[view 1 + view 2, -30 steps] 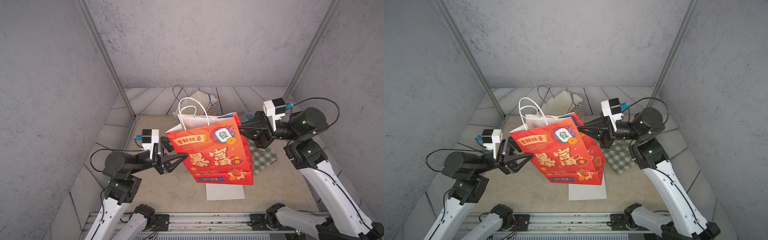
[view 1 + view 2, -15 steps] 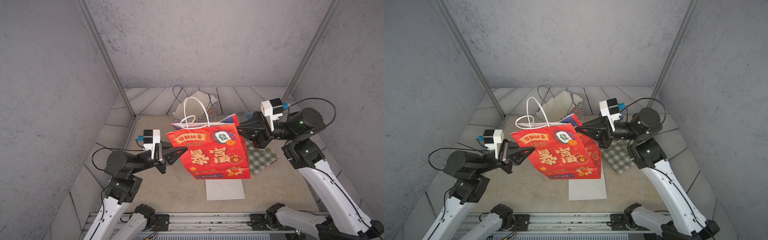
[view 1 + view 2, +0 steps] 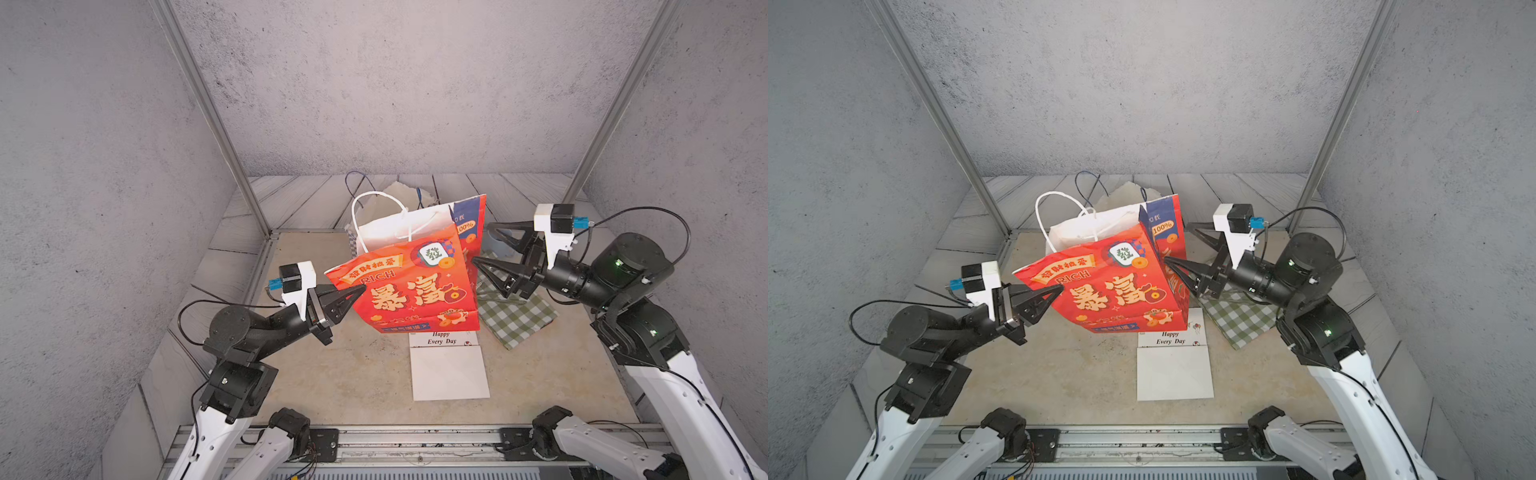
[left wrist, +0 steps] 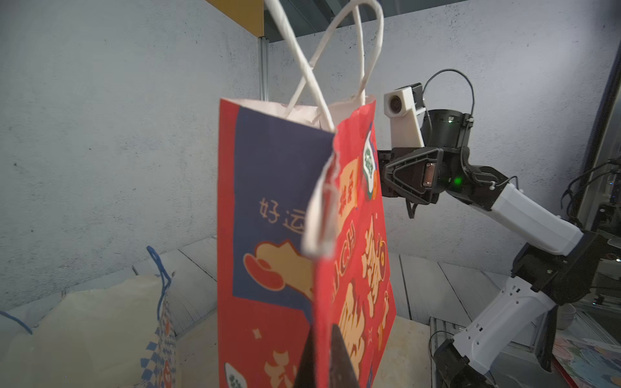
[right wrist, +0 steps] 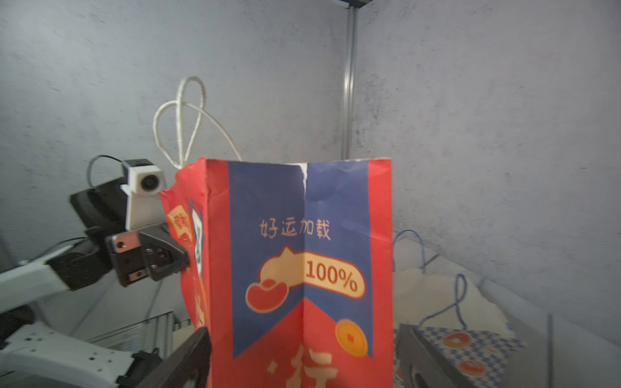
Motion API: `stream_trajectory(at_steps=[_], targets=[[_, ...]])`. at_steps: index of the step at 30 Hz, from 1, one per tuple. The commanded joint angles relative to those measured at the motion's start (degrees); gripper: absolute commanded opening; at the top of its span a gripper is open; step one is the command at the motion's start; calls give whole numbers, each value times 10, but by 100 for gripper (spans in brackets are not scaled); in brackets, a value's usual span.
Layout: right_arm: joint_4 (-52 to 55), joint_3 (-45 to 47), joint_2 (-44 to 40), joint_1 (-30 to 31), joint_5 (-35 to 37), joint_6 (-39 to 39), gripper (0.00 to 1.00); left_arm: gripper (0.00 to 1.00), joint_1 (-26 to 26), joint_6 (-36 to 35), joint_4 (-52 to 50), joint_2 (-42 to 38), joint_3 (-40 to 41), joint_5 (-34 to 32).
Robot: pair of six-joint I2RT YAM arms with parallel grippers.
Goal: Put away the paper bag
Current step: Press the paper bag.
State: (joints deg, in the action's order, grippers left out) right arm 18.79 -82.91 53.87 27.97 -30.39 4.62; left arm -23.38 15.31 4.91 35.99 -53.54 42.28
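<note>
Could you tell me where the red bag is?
In both top views the red bag is central, behind the white sheet, pinched by the left pincer.

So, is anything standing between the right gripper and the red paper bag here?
Nothing visible does. The open right gripper straddles one side of the red paper bag, and the left gripper is shut on its opposite edge.

left gripper (image 4: 322,331) jaws clamped on red paper bag (image 4: 268,188) edge (white handles (image 4: 304,65) up)
</note>
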Motion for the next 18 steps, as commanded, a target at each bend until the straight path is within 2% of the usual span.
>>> stream_trajectory(at_steps=[1, 4, 5, 7, 9, 11, 18], targets=[[86, -7, -38, 2, 173, -59, 91, 0, -3, -42, -17, -7, -14, -64], [94, 8, -69, 2, 187, -73, 90, 0, -3, -52, -25, -6, -17, -70], [99, 7, -74, 2, 171, -71, 89, 0, -3, -54, -27, -5, -18, -68], [111, 2, -71, 2, 82, -75, 86, 0, -3, -56, -29, -2, -22, -62], [109, -7, -50, 2, -22, -45, 84, 0, -3, -58, -29, 1, -23, -51], [85, -14, -21, 2, -90, -2, 81, 0, -3, -60, -31, 7, -26, -36], [0, -14, 44, 2, -142, 36, 79, 0, -3, -61, -28, 19, -40, 15]])
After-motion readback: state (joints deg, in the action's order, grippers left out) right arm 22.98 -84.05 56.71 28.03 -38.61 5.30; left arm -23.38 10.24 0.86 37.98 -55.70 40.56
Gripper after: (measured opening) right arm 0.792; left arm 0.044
